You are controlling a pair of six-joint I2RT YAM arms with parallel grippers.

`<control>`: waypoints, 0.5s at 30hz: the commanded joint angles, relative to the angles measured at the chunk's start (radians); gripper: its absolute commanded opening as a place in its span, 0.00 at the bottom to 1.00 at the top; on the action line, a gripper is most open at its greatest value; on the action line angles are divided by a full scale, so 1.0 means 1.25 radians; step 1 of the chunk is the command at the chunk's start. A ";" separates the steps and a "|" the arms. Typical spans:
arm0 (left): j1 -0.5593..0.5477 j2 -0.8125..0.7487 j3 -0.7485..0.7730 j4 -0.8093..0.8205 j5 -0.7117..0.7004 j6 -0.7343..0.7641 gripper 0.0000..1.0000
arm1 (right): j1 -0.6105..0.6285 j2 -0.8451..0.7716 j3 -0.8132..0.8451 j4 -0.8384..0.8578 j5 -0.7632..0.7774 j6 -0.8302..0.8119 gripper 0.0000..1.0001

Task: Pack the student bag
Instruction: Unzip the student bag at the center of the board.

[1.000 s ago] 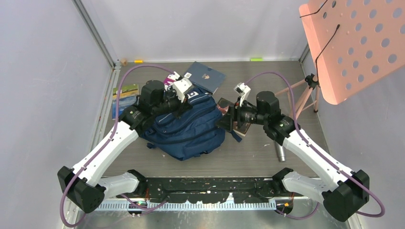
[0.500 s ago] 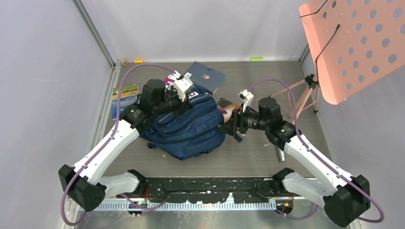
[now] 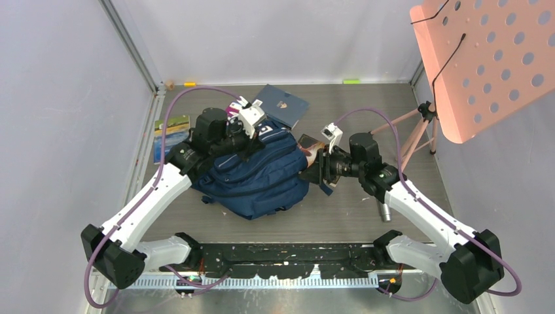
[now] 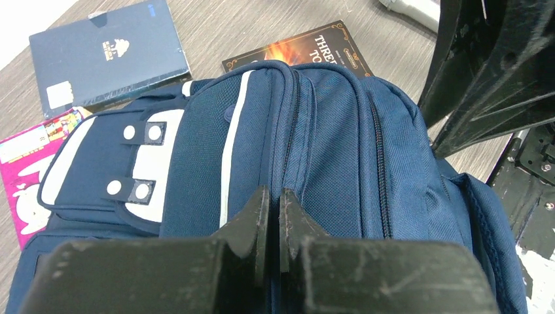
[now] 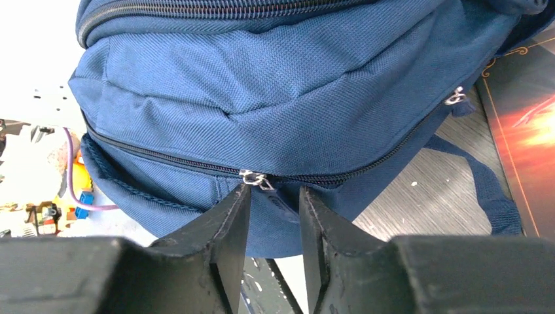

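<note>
Left end effector (image 4: pixel 269 199) is sitting closed over the student bag (image 4: pixel 327 131) at twelve o'clock; right end effector (image 5: pixel 275 191), narrowly parted, is straddling a zipper pull (image 5: pixel 256 179).

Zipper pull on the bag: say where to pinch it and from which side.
Pinch the zipper pull by its dark blue cloth tab, coming side-on at the student bag, as the right gripper does; the tab juts from the seam between its fingers.

The student bag (image 3: pixel 256 183) is big and dark blue, with white stripes and white patches on its front pocket. It lies front side up in the middle of the tabletop (image 3: pixel 353 212). The zips that show are shut, except the one at the right gripper, which is partly open.
</note>
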 commanded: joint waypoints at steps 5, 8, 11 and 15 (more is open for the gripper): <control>0.010 0.008 0.049 0.073 -0.021 -0.012 0.00 | -0.002 0.017 0.000 0.048 -0.025 0.012 0.11; 0.010 0.015 0.042 0.072 -0.029 -0.015 0.00 | -0.002 -0.008 -0.002 0.039 -0.009 0.022 0.01; 0.010 0.023 0.038 0.073 -0.046 -0.017 0.00 | -0.002 -0.035 0.002 -0.010 0.018 0.024 0.01; 0.010 0.045 0.037 0.070 -0.083 -0.030 0.00 | -0.001 -0.074 0.024 -0.093 0.044 0.016 0.01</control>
